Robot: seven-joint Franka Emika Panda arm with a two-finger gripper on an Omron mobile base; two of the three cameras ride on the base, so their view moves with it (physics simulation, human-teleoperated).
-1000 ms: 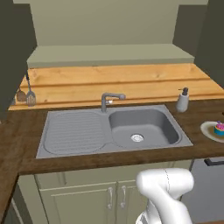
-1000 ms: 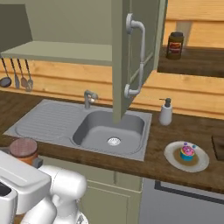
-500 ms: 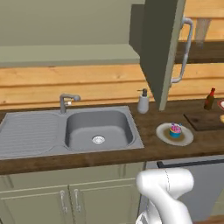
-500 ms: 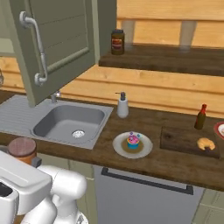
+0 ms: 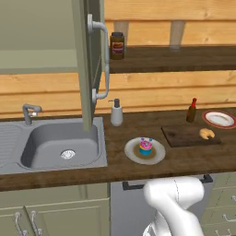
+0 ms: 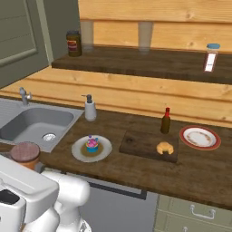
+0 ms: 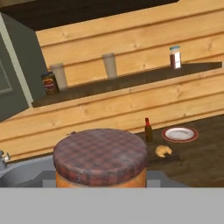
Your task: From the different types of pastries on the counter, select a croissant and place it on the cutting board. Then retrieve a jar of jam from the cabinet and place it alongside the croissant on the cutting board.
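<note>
The jar of jam (image 7: 100,158), orange-red with a brownish plaid lid, sits right in front of the hand camera, and my gripper (image 7: 100,180) is shut on it. The right base view shows that jar (image 6: 24,153) low at the left, above the hand and near the counter's front edge. A golden croissant (image 6: 165,147) lies on the dark cutting board (image 6: 140,142), right of the sink; the croissant (image 5: 207,133) and board (image 5: 183,136) also show in the left base view. The cupcake (image 5: 145,146) stands on a grey plate. The cabinet door (image 5: 87,64) hangs open above the counter (image 5: 184,162).
A dark jar (image 5: 117,45) stands on the wall shelf, a spice shaker (image 6: 210,56) farther right. Behind the board stand a red-capped bottle (image 6: 166,120) and a red-rimmed plate (image 6: 200,137). A soap dispenser (image 5: 116,113) stands beside the steel sink (image 5: 60,145).
The whole picture has slid left as the base drives right along the counter; the cutting board and croissant have come into view. The jar stays in the gripper.
</note>
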